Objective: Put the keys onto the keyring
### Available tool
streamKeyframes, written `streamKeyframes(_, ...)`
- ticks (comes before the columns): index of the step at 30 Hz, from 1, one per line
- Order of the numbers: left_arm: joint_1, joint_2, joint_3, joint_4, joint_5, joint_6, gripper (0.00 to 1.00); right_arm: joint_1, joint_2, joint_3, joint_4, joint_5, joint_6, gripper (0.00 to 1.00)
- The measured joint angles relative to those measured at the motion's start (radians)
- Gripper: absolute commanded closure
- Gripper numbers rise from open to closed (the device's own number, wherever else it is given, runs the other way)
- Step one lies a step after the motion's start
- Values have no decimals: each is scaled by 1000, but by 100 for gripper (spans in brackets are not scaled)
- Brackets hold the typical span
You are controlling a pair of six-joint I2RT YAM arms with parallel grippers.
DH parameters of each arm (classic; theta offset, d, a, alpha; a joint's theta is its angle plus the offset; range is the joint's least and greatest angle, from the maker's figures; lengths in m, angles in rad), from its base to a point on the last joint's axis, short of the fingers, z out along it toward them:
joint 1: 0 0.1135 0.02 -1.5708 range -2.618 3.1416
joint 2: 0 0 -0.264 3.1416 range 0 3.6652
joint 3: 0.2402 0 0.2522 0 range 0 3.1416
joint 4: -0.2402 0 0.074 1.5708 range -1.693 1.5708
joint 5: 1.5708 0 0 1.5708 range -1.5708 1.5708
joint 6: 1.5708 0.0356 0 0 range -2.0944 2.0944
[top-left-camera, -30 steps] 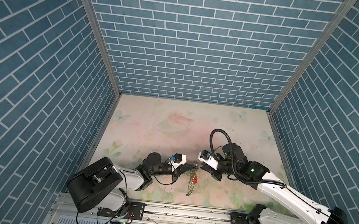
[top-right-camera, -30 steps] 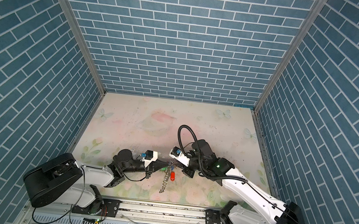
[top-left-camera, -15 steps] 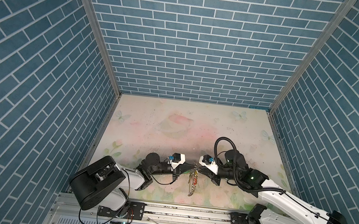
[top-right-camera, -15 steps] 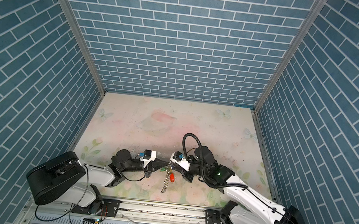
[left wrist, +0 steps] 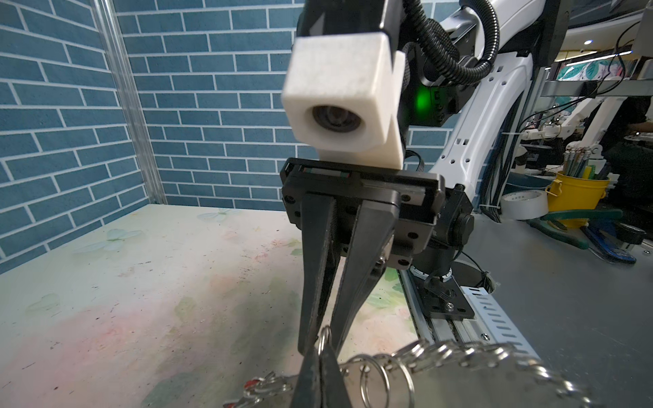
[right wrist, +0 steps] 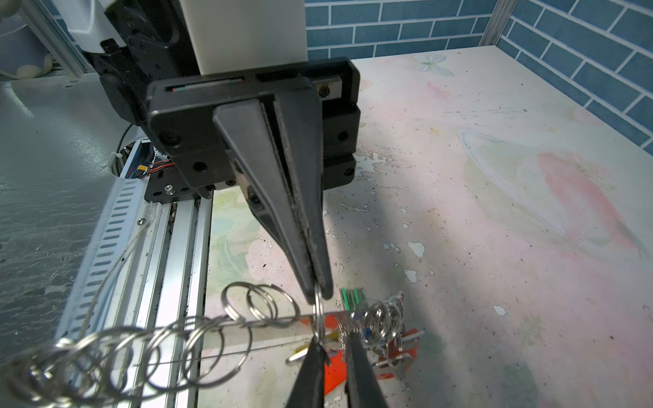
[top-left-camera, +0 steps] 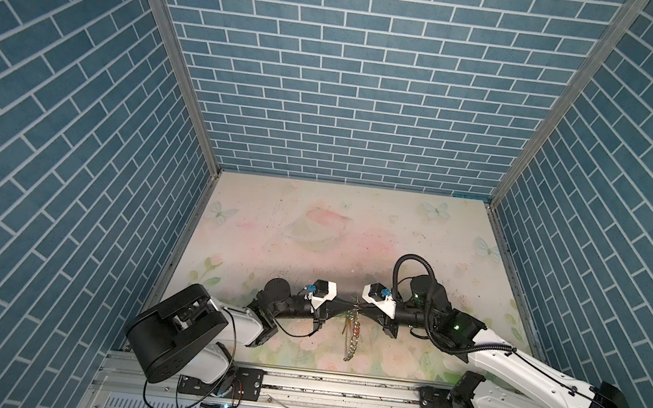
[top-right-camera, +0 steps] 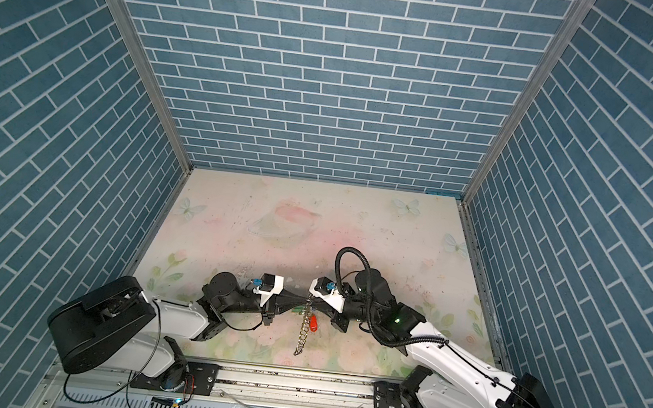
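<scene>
Right end effector [top-left-camera: 361, 308] has advanced, meeting left end effector [top-left-camera: 348, 304] at keyring [top-left-camera: 352, 340].

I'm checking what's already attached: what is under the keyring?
A red tag and a green tag peek out from under the keyring in a top view. The right wrist view adds metal keys and a yellow sliver; rings and the right gripper's fingers cover the rest.

No text, label, brand name, number or sign can be read in any of the views; every marking that shows is too small or too blurred to make out.
</scene>
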Motion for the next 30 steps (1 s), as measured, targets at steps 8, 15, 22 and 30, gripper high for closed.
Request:
streamKeyframes(8,2,0,0,8,5,-3,100,0,0,0,4,-17,1,88)
streamKeyframes(15,2,0,0,8,-2,0,100,0,-14,0,-16,-18,3,82)
streamKeyframes(22,2,0,0,8,-4,2,100,0,-26,0,-31,-21,3,83)
streamKeyframes(30,2,4,0,8,8,1,100,0,-10,0,-26,-27,3,84)
